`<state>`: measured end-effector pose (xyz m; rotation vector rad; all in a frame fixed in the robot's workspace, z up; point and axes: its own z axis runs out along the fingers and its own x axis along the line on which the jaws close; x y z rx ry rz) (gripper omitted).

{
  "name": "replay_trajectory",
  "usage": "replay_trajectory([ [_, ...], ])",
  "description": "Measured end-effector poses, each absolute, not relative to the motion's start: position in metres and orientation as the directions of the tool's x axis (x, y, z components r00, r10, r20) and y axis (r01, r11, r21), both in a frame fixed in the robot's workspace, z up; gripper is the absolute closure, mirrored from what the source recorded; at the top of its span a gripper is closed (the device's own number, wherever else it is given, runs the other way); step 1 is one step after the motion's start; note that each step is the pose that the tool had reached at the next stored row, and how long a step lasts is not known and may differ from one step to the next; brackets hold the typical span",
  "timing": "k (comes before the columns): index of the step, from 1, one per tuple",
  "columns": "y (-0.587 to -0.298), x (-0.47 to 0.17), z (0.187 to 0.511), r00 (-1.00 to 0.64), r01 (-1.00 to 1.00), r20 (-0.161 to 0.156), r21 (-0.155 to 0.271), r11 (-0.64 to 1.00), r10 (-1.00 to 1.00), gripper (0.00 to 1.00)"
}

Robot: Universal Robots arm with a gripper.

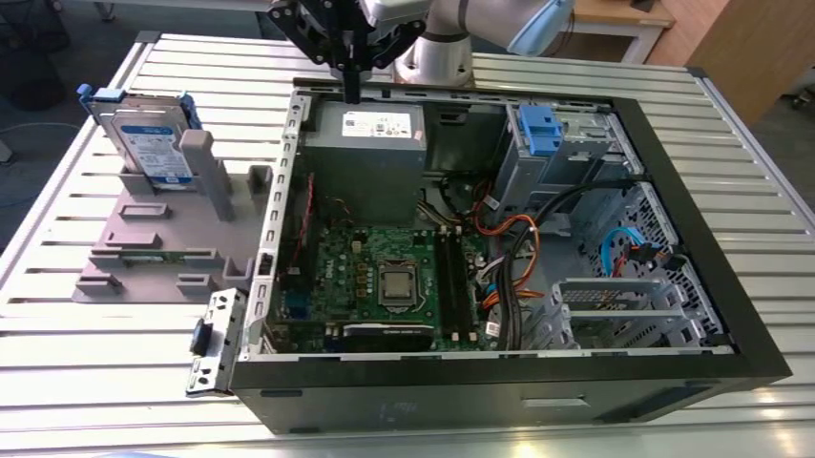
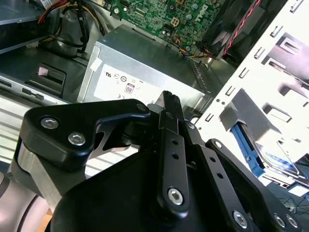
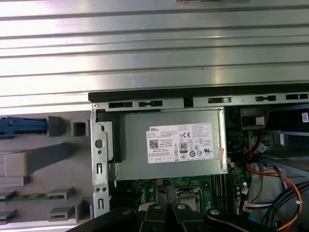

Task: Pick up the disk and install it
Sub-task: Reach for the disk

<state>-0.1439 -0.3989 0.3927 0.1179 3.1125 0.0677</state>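
Gripper fingers are seen drawn together, tip against tip, and nothing is held between them. The gripper is hung from the arm with its tips pointed down, just over the rim of the open case, at the corner where the power supply is mounted. Whether the rim is touched cannot be told. In the first wrist view the stickered face of the power supply is seen straight below the gripper.

The disk is found well apart from the gripper, off to the exterior view's left of it and outside the case. It is stood on edge, nearly upright, in a grey stand, and its blue bracket is seen around its edges. One of the stand's posts is set close in front of it. The stand is laid on the slatted desk, just beside the case wall that lies nearest the gripper. In the second wrist view the disk is seen beyond that perforated wall.

Inside the case, the motherboard is placed past the power supply, farther from the gripper. A drive bay with a blue latch is seen to the exterior view's right of the gripper, and a bundle of cables is spread between that bay and the motherboard.
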Motion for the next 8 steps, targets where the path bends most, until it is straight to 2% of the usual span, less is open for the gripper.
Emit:
replay_trajectory([
  [8,-0.3989,-0.1457,0.3925,-0.997,0.075,-0.024,0.044,0.996,0.076,0.89],
])
